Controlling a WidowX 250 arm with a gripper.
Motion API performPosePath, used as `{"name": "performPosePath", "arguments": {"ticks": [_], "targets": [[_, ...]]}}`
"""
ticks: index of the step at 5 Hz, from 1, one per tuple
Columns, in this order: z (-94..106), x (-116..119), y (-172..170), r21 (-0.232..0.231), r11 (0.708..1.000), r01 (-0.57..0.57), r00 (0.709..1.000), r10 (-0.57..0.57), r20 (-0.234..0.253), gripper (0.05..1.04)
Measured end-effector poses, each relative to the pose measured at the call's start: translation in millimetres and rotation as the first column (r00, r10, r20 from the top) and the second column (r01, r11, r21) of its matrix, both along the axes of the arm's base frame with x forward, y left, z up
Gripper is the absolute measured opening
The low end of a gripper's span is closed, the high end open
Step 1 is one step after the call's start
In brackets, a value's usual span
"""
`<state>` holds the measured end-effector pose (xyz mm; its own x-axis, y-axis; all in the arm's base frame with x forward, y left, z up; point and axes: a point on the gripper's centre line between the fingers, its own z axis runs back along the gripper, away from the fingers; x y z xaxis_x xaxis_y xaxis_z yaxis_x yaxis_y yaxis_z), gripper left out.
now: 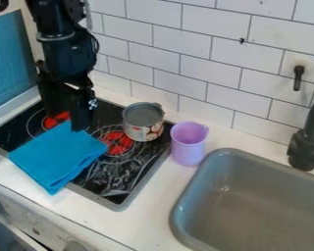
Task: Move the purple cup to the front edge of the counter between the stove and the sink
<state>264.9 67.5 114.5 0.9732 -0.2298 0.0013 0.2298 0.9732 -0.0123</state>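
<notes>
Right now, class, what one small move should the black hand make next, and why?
Probably a slight, careful lowering at the far edge of the blue cloth: the hand hangs right there, nearer the cloth than the can or purple cup. Whether it already touches, I can't tell.

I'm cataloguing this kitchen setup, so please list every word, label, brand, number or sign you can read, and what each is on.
No text can be read.
Can on the stovetop: printed label, lettering too small to read.
Front panel: any markings are too small to read.
</notes>
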Motion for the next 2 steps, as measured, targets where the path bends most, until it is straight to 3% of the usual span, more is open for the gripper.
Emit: {"name": "performPosePath", "arguments": {"ticks": [1, 2], "targets": [[-5.5, -1.3, -0.8, -0.005, 1.0, -0.005, 1.0, 0.005, -0.018, 1.001], [-8.2, 10.4, -36.4, 0.01, 0.998, 0.061, 0.998, -0.061, 0.013, 1.001]]}}
